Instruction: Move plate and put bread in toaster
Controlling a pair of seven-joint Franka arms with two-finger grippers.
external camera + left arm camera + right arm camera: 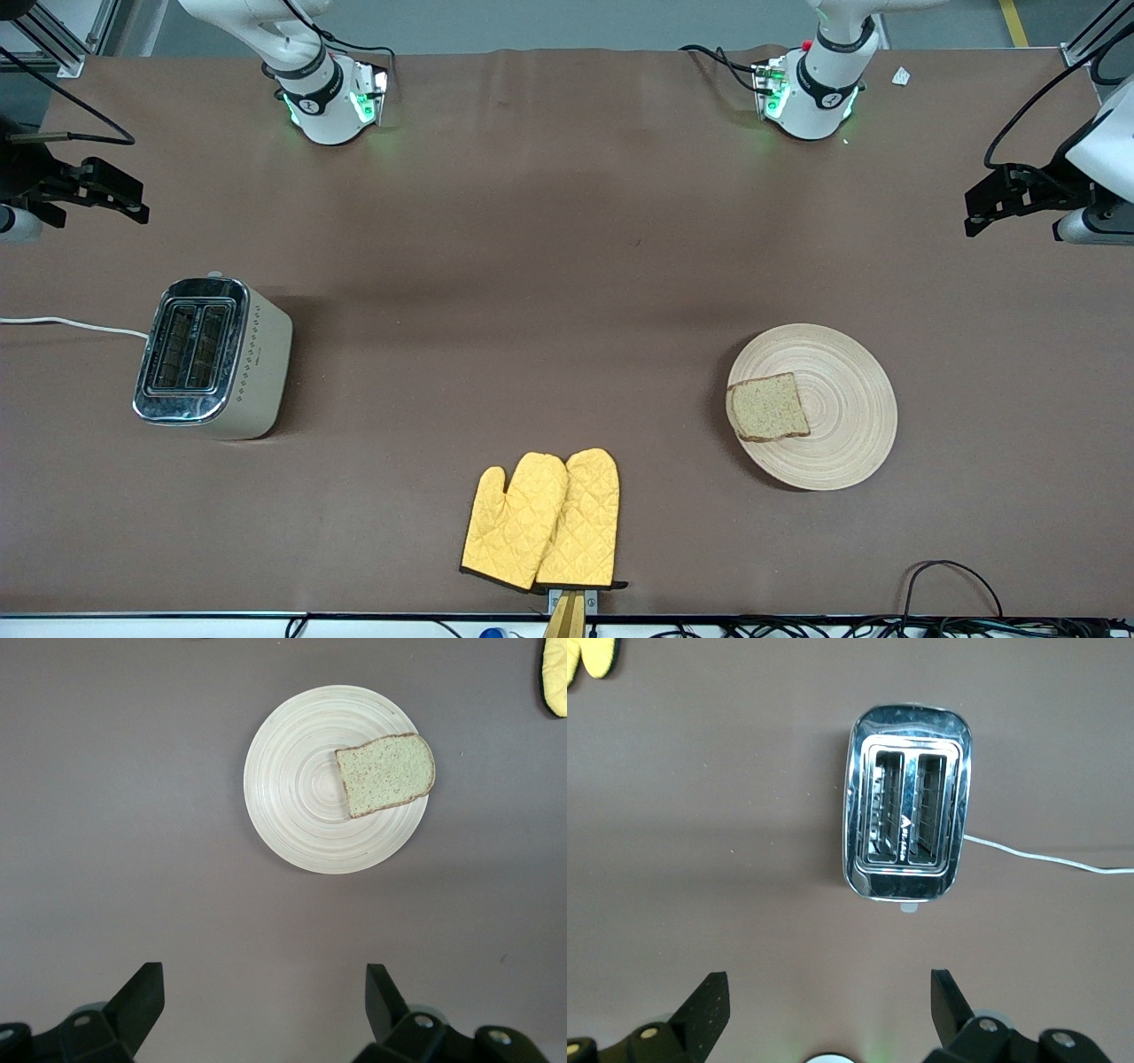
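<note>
Bread (768, 408): I see it on the wooden plate (842, 443), overhanging the rim.
Toaster (213, 357): well apart, slots seemingly empty.
Left gripper (264, 1005): fingers spread, empty.
Right gripper (829, 1010): same.
Risk: I tilt the plate, bread slides off.

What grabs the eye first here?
The yellow mitts, lying together at the table edge nearest the front camera. Next the plate toward the left arm's end, with the bread lying on its rim nearest the table's middle, and the chrome-topped toaster toward the right arm's end, both slots empty. Both tools wait open, up at the table's ends.
</note>
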